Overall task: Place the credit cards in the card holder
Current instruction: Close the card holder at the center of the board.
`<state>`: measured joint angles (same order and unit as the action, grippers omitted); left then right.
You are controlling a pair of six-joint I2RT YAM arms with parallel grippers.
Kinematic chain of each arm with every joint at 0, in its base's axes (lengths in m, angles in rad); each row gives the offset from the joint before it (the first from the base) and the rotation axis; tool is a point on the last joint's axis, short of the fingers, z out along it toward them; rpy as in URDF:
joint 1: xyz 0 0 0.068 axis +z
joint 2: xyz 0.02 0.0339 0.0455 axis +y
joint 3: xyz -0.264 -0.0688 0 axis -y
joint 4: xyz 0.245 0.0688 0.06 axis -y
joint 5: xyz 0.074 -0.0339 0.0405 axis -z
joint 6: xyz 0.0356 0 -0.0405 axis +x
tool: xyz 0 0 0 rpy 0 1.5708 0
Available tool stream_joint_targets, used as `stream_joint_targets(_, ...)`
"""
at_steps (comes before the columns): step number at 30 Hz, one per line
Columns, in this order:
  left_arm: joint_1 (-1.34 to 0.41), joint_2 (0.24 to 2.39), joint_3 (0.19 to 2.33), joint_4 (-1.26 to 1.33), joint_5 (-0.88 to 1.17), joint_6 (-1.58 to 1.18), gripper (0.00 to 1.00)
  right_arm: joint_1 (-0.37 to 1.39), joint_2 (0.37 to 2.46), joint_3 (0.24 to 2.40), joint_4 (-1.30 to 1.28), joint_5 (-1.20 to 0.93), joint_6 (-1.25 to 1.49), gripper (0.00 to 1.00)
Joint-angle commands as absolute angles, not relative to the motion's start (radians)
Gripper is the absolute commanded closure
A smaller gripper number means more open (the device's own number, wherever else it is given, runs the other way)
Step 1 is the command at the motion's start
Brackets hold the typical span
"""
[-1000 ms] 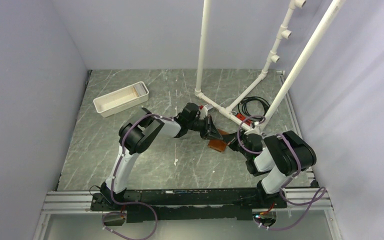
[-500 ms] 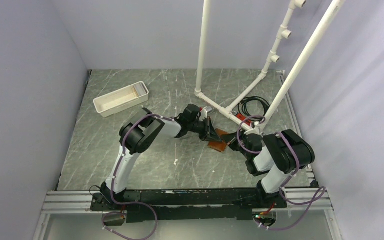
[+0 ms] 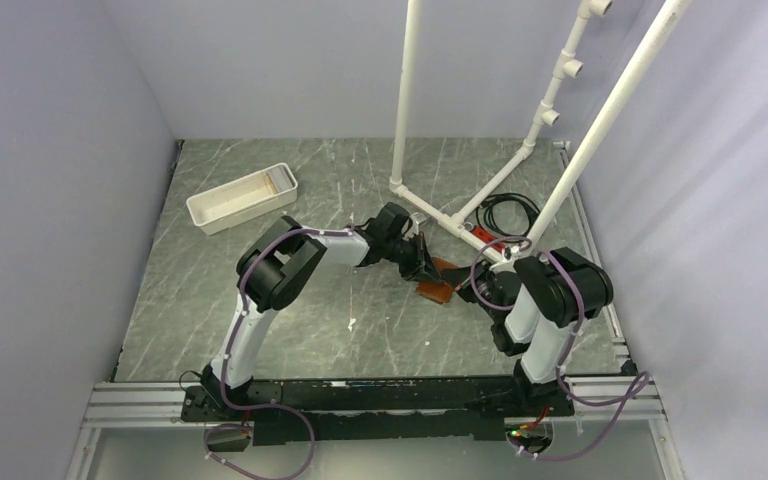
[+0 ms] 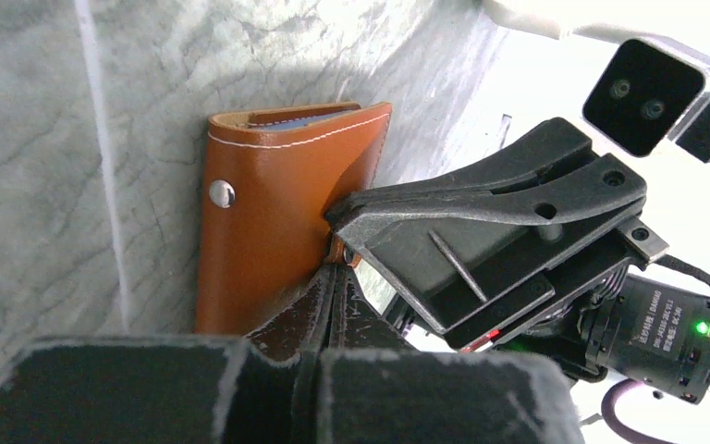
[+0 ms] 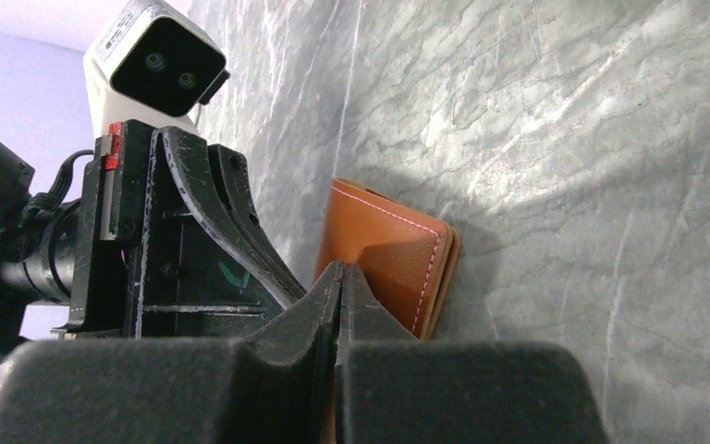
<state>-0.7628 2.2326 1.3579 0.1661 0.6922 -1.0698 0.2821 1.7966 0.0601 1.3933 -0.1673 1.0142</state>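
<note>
Card holder point(image 4: 268, 222) lies flat on the marble table point(image 3: 360, 330), mid-right, folded shut with the snap stud up. It sits directly between the two arms' ends.

Left gripper point(image 4: 333, 277): fingers pressed together, no gap, tips at the holder's near long edge. Right gripper point(image 5: 340, 273): also pressed together, tips at the same edge from the opposite side. In the left wrist view its tips almost meet the left one's. A sliver of brown leather shows where the tips meet. Can't tell if either one nips a flap or the strap tab.

Key relation: the holder's long axis runs straight ahead of the left fingers. Its mouth is at the far end, away from the left wrist. The right gripper comes in crosswise to that axis. Both are equally close, touching or nearly so.

One credit card point(image 4: 287, 118) shows as a pale blue edge in the mouth, so likely seated already. No loose cards are visible in any view.

Judgement: any further card needs the fold opened first, with one gripper pinning it and the other lifting.

White tray point(image 3: 241, 198) sits far left, well apart.
</note>
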Motion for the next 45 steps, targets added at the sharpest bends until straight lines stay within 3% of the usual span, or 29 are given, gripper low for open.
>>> stream_joint_targets(1, -0.787, 2.285, 1.364, -0.091, 0.411, -0.988, 1.0, 0.29, 1.868, 0.036, 1.137, -0.24, 0.972, 1.0)
stream_joint_targets(4, -0.788, 2.278, 1.339, -0.095, 0.405, -0.976, 1.0, 0.287, 1.644, 0.11, 0.79, -0.229, 0.916, 0.99)
stream_joint_targets(7, -0.788, 2.28, 1.331, -0.09, 0.41, -0.965, 1.0, 0.286, 1.45, 0.156, 0.577, -0.19, 0.873, 0.79)
stream_joint_targets(11, -0.788, 2.284, 1.327, -0.077, 0.424, -0.967, 1.0, 0.276, 1.323, 0.221, 0.426, -0.215, 0.824, 0.73)
stream_joint_targets(13, -0.787, 2.281, 1.325, -0.075, 0.425, -0.962, 1.0, 0.265, 1.269, 0.243, 0.371, -0.237, 0.808, 0.75)
stream_joint_targets(17, -0.787, 2.281, 1.33, -0.08, 0.43, -0.954, 1.0, 0.232, 1.179, 0.252, 0.343, -0.309, 0.806, 1.0)
stream_joint_targets(30, -0.787, 2.276, 1.311, -0.051, 0.441, -0.961, 1.0, 0.079, 1.351, 0.231, 0.642, -0.585, 0.882, 1.0)
stream_joint_targets(45, -0.787, 2.268, 1.305, -0.038, 0.443, -0.962, 1.0, 0.038, 1.541, 0.19, 0.83, -0.626, 0.929, 1.0)
